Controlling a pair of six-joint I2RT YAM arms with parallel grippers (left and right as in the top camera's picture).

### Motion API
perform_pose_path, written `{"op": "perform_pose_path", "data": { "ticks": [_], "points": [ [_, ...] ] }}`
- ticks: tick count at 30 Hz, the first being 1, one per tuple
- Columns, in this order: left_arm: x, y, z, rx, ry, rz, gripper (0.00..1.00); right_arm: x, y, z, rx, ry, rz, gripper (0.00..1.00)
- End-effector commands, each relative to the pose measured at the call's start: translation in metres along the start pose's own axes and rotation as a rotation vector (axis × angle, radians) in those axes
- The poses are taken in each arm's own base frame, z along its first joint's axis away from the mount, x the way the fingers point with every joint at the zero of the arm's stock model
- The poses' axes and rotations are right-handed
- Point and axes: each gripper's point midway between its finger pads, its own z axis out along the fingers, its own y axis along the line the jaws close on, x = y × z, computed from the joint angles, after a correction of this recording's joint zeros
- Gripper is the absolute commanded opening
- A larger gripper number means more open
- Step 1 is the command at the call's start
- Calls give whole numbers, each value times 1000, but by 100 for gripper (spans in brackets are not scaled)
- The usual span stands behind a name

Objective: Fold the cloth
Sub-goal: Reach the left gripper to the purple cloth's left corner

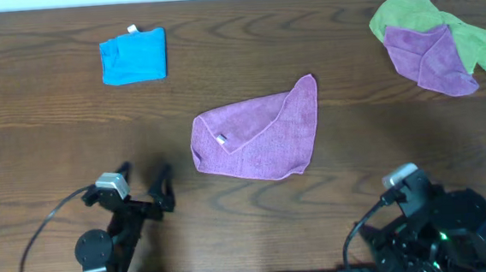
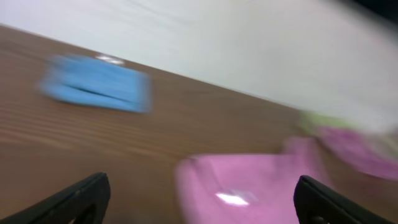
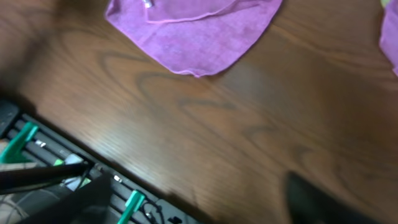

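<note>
Two claws, both released and empty: left gripper (image 1: 146, 173) and right gripper (image 3: 199, 199) are above the near part of the table, the left one moving fast. The cloth (image 1: 255, 131) lies mid-table, one corner lapped over — apparently a fold already laid.

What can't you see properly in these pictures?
- Left wrist view: motion blur smears everything, so the cloth and the blue cloth show no detail.
- Right wrist view: the top edge cuts off part of the cloth.
- Overhead view: the white tag on the cloth is too small to read; the second purple cloth hides part of the green cloth.
</note>
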Motion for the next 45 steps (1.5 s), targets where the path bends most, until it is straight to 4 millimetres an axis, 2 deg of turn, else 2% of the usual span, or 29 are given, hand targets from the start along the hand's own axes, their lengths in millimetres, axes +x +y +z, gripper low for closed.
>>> {"op": "perform_pose_path", "data": {
  "ticks": [1,3,6,11,13,15,20,23,28,32,35,40,45],
  "points": [
    [28,-66,-15,367,229,-354,95,4,11,2,-60,17,43,99],
    [34,-79,-22,426,305,-454,95,3,11,2,-61,16,43,99],
    [34,-78,-22,417,319,-514,95,2,20,1,-112,15,43,99],
    [37,-74,-21,388,325,-541,95,-15,23,0,-127,-52,44,99],
    [45,-69,-20,356,350,-572,95,-22,19,1,-105,-79,46,99],
    [59,-55,-18,266,381,-639,95,-26,15,3,-79,-90,48,99],
    [66,-42,-10,180,395,-695,95,-34,6,12,-7,-74,49,99],
    [64,-42,-5,192,406,-714,95,-45,1,22,32,-69,49,99],
    [47,-60,7,272,426,-706,96,-59,-2,45,84,-25,36,99],
    [37,-72,24,283,510,-603,96,-61,-12,61,150,28,31,99],
    [39,-72,42,255,573,-571,96,-62,-21,61,186,32,46,99],
    [51,-72,82,239,698,-539,96,-61,-54,42,296,-5,112,99],
    [74,-71,122,221,820,-498,96,-55,-84,16,395,-55,184,99]
  ]
}}
